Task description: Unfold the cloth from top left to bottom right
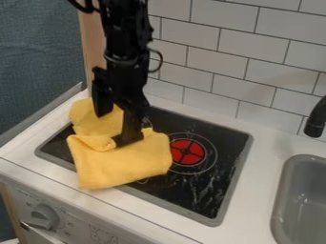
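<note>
Hanging down from the top edge, left of the middle, with the wrist high and the black gripper low at the yellow cloth. Tipped a bit, with one finger higher up on the left and one lower down on the right. Wide open, with yellow showing in the gap, and not pinched shut on the cloth. Very close to the cloth at the right tip, by the fold; can't tell how hard it presses there, if at all.

On the right, just beside the cloth, see the red ring. Past that, more black stove top up to its grey rim, then white counter, then the grey sink with the black tap behind. At the back, meet the white tile wall. At the front, find the counter's edge and the round knob below it.

Look for the cloth on the left part of the stove, spilling over the left and front rims onto the white counter. Long way running from back left to front right, with a small part at the back, a bumpy fold across the middle, and a big flat part in front. One corner pointing to the front left.
</note>
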You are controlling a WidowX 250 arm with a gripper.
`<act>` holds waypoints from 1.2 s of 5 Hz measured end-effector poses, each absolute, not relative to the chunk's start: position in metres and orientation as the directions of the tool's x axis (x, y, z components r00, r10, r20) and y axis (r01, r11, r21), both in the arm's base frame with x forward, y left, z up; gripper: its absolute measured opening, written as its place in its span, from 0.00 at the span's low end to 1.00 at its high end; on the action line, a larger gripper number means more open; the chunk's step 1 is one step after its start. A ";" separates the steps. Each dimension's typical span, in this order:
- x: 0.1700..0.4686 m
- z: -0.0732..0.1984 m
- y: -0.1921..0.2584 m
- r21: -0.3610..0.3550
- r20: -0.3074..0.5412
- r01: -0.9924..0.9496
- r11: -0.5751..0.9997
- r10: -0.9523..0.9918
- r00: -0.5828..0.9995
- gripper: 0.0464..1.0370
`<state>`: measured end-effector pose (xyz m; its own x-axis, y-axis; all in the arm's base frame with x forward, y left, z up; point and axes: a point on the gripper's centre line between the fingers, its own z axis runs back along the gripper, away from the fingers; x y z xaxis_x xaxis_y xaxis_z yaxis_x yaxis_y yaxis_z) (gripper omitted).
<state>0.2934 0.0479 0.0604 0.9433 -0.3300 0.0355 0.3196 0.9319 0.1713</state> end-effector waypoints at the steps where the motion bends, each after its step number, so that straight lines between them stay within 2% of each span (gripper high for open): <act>1: 0.295 0.046 0.051 0.170 -0.009 0.318 0.933 -0.321 0.947 0.96; 2: 0.296 0.040 0.049 0.151 -0.023 0.337 0.929 -0.338 0.941 0.89; 4: 0.297 0.037 0.047 0.143 -0.009 0.358 0.923 -0.361 0.933 0.28; 5: 0.297 0.037 0.048 0.132 -0.005 0.355 0.925 -0.358 0.934 0.11; 6: 0.293 0.037 0.048 0.118 -0.026 0.348 0.930 -0.348 0.937 0.03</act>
